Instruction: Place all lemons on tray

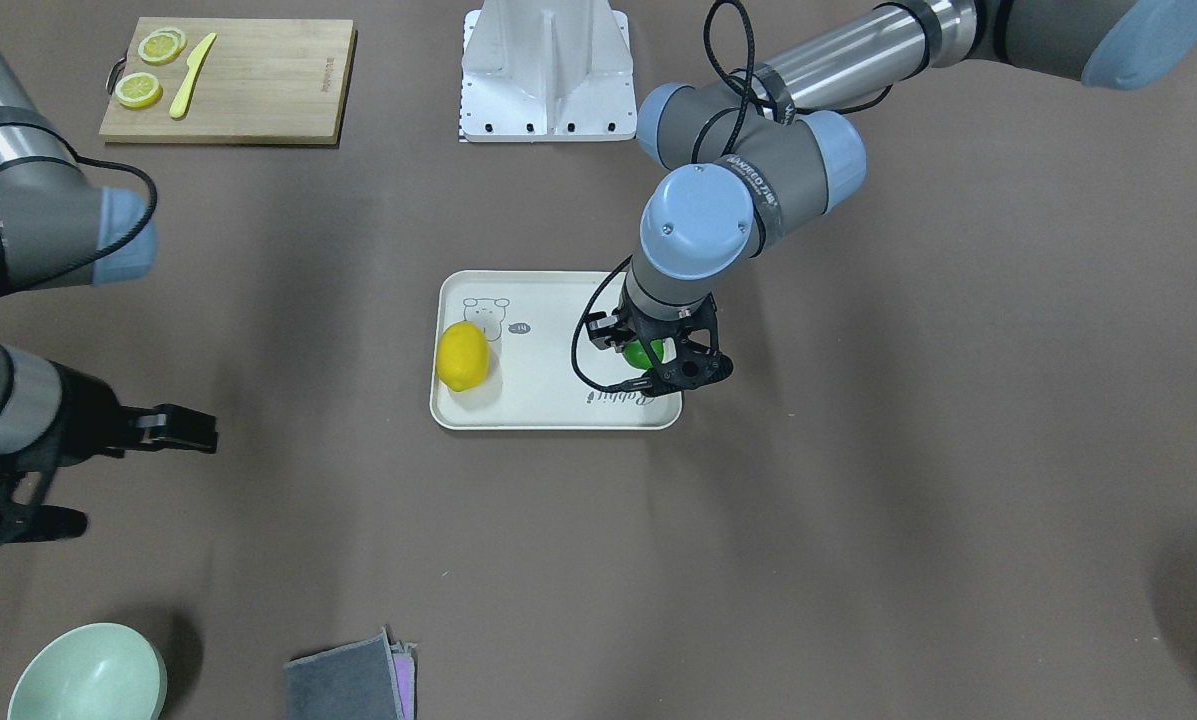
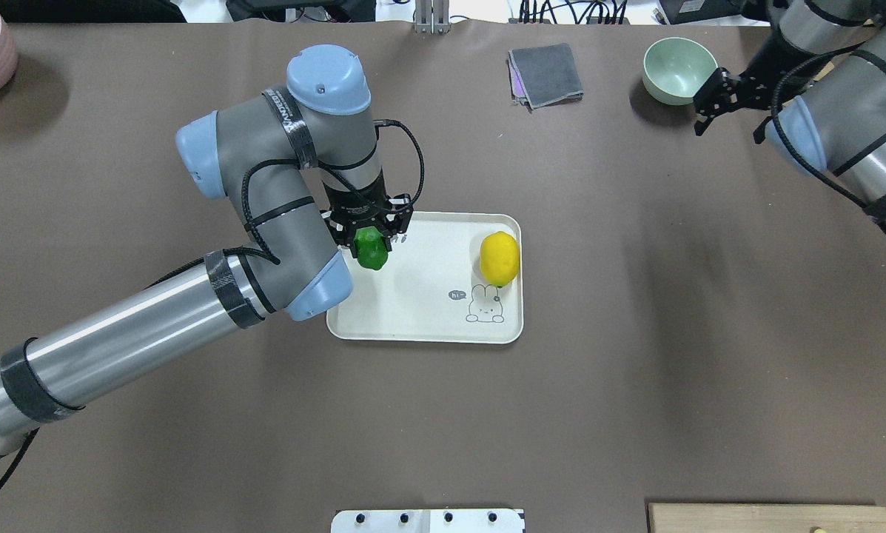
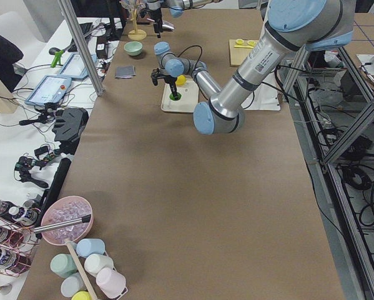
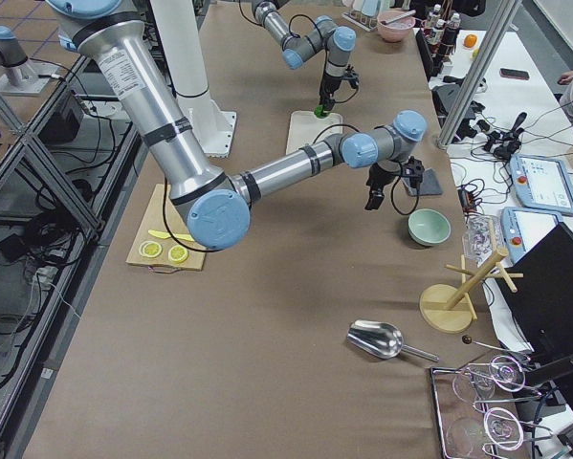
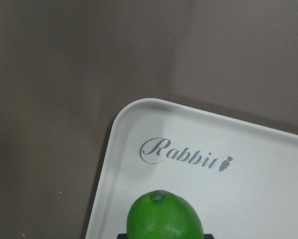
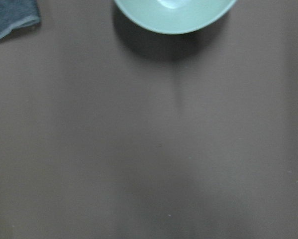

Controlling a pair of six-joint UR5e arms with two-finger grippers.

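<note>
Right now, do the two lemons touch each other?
Apart. The overhead view shows the green lemon and yellow lemon separated by bare tray.

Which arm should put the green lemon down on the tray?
Left. The left gripper holds the green lemon over the tray; the right gripper hangs far off near the bowl.

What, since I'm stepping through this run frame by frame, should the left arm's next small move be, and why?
Probably open the left gripper and release the green lemon, lowering slightly first if needed; its height is unclear. It is held over the tray, inside the rim by the Rabbit script, and the yellow lemon already lies there.
</note>
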